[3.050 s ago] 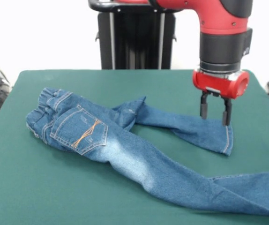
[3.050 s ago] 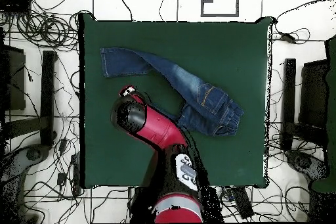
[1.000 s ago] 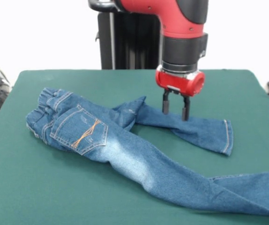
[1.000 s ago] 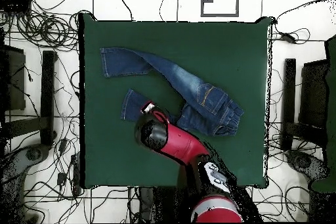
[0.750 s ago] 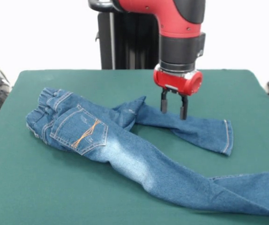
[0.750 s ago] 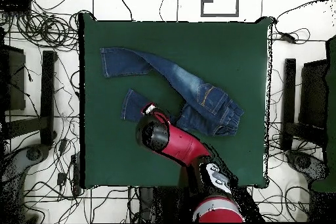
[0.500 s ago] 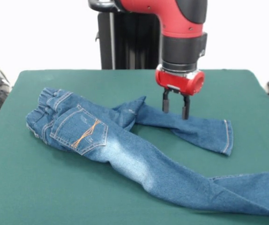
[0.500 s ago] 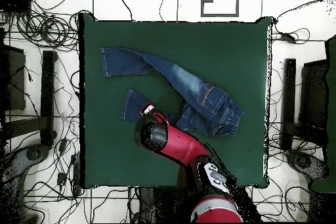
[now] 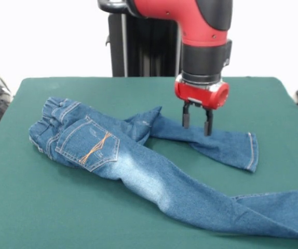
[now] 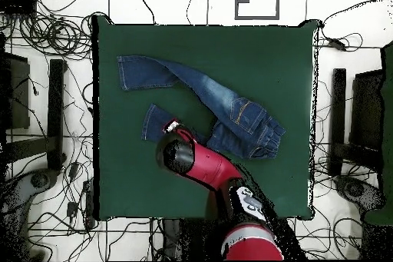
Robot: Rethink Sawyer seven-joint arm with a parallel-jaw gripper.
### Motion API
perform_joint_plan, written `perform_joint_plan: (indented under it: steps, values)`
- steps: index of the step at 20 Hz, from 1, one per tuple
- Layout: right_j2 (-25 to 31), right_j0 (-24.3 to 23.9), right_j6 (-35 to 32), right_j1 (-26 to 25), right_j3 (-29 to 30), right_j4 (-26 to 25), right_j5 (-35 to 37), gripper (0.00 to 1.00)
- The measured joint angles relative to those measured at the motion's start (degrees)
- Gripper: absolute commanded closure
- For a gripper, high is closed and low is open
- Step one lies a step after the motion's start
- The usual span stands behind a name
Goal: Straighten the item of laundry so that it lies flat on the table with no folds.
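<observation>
Front view: jeans (image 9: 138, 161) sprawl across the green table (image 9: 35, 207), waist bunched and one leg twisted at the crotch. Empty gripper (image 9: 197, 123), fingers parted, hovers over the shorter leg; most flattening looks undone.

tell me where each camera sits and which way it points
Front view: sits across the table, facing the pedestal; the arm drops in from above, its open hand over the jeans.
Overhead view: sits above, looking straight down, with the robot's base at the bottom and the arm reaching up.
Shared: the jeans, table and hand, turned half round between views.
</observation>
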State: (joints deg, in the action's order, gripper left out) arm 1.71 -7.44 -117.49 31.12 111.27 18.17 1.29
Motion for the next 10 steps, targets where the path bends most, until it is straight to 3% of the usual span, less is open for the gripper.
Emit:
perform_joint_plan:
  steps: [10]
  values:
    - [0.0, -6.1, 0.0, -3.4, -2.6, -2.6, 2.0, 0.00]
